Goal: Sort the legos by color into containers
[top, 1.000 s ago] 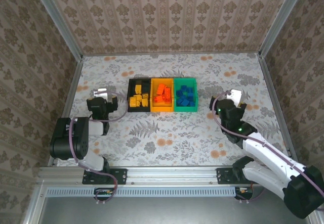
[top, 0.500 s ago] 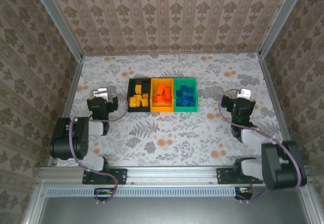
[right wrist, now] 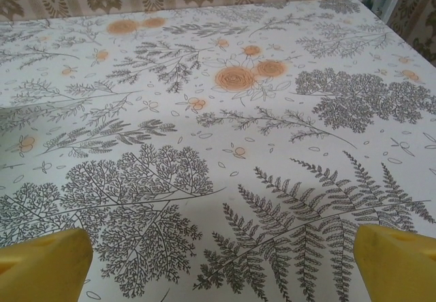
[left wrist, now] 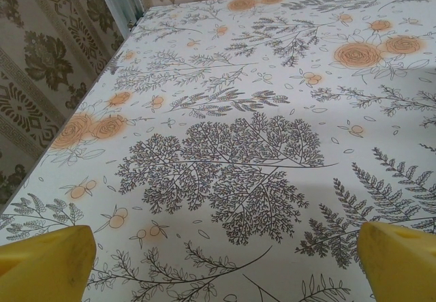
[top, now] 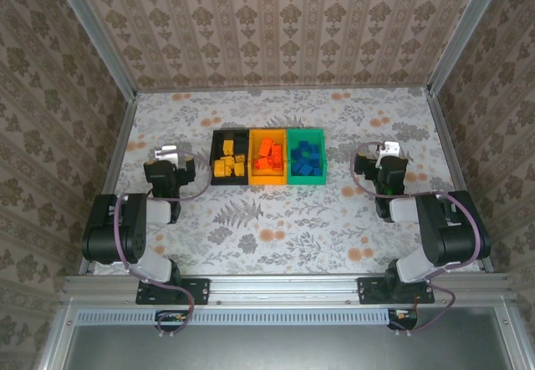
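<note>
Starting at the left, the left gripper [top: 170,168] sits low over the floral tabletop [top: 276,220] near the left wall [top: 50,94]. Its jaws are spread wide with nothing between them. In the left wrist view the yellow fingertips [left wrist: 48,261] sit at the bottom corners, and fern-and-rose print runs between them.

Off to that gripper's right, a short gap away across the patterned surface, comes the black bin [top: 215,149]. The yellow-orange legos [top: 227,164] are piled inside it. Touching its right side is the yellow-orange bin [top: 267,181], which holds the red-orange legos [top: 267,154]. Hard against that one is the green bin [top: 306,180], with the blue legos [top: 306,159] heaped in it. The three bins stand in a tight row, side to side, roughly midway between the two grippers.

Further right, a stretch of printed tabletop separates the green bin from the right gripper [top: 382,168], so the bin lies to that gripper's left, near but apart. This gripper's jaws are also fully apart and carry nothing. The right wrist view shows its yellow fingertips [right wrist: 41,264] at the lower corners over leaf pattern. The right arm [top: 439,236] is folded behind it, close to the near rail [top: 276,285].
</note>
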Action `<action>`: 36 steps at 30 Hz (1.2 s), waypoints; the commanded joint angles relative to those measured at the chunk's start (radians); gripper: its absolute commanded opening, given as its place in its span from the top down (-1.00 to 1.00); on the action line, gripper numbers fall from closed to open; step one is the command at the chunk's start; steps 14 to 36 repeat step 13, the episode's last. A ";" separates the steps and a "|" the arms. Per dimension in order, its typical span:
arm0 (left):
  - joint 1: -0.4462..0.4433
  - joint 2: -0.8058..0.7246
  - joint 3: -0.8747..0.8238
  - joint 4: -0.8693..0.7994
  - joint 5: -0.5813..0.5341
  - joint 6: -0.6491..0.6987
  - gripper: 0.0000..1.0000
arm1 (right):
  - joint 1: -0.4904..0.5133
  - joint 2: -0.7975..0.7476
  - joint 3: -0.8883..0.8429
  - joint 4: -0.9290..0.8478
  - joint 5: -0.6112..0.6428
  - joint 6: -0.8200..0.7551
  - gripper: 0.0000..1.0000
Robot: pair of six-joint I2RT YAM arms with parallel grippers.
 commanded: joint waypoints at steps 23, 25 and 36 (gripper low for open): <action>-0.001 -0.002 0.017 0.018 0.015 -0.015 -1.00 | 0.004 0.002 0.002 0.050 -0.018 -0.011 -1.00; -0.001 -0.002 0.017 0.018 0.015 -0.015 -1.00 | 0.004 0.002 0.002 0.050 -0.018 -0.011 -1.00; -0.001 -0.002 0.017 0.018 0.015 -0.015 -1.00 | 0.004 0.002 0.002 0.050 -0.018 -0.011 -1.00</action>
